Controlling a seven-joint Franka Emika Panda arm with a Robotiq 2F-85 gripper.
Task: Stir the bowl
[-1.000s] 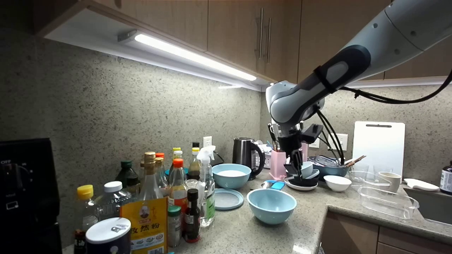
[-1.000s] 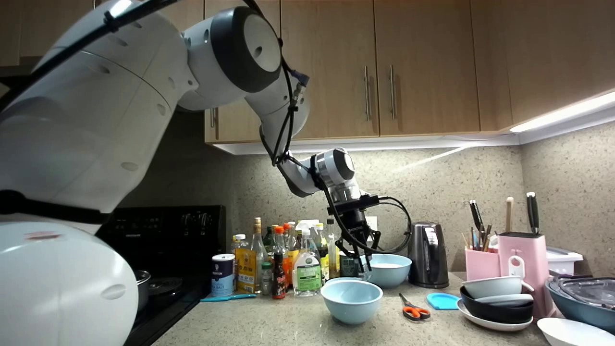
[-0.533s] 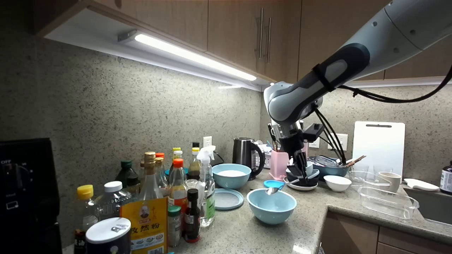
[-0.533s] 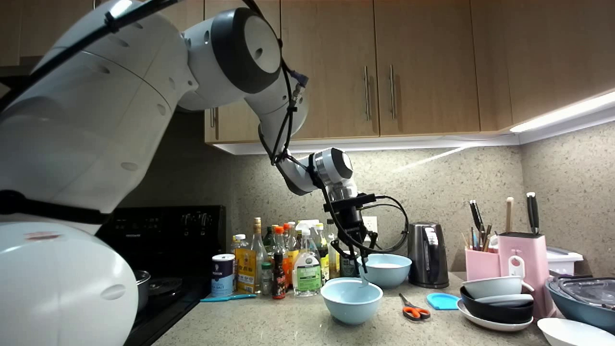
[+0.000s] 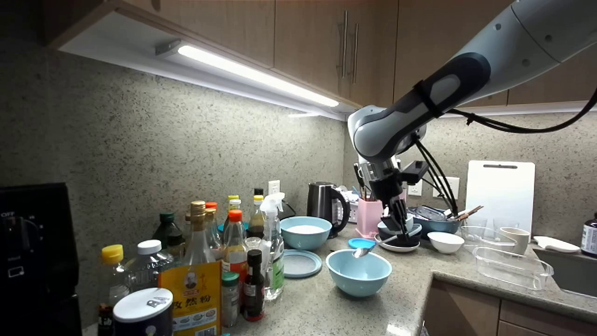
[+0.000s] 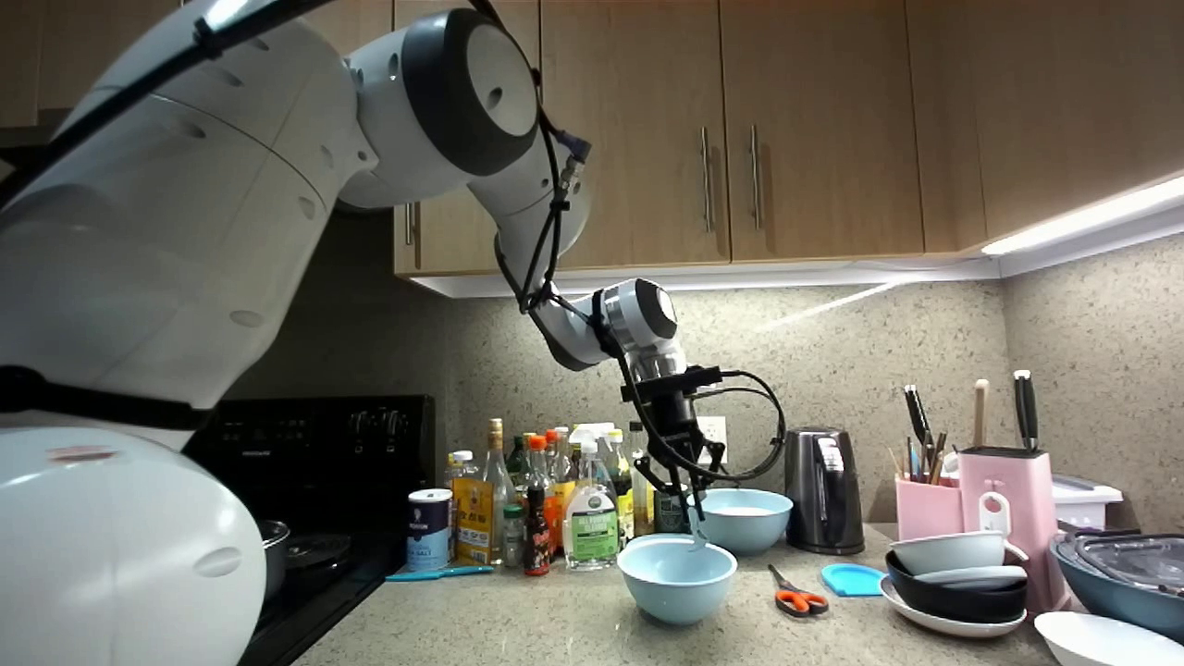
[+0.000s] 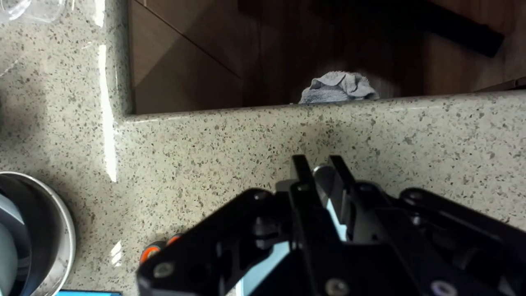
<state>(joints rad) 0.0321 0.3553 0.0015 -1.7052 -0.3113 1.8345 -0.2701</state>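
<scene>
The bowl, light blue and round, stands upright on the counter in both exterior views. In the wrist view a part of it shows behind the fingers. My gripper is shut on a metal spoon, whose end shows between the fingertips in the wrist view. The spoon's head hangs tilted at the bowl's rim, overlapping the opening. I cannot tell whether it touches the bowl. In an exterior view the gripper is above the bowl's far side. The bowl's inside bottom is hidden in the lower exterior view.
A second light-blue bowl with white contents stands behind, near the kettle. Bottles line the wall. Scissors, a blue lid and stacked bowls lie to one side. The counter edge is close by.
My gripper has moved with the spoon, so that the spoon's head went from behind the bowl to its rim and opening. In the last half second it shifted only slightly. The bowl has not moved.
</scene>
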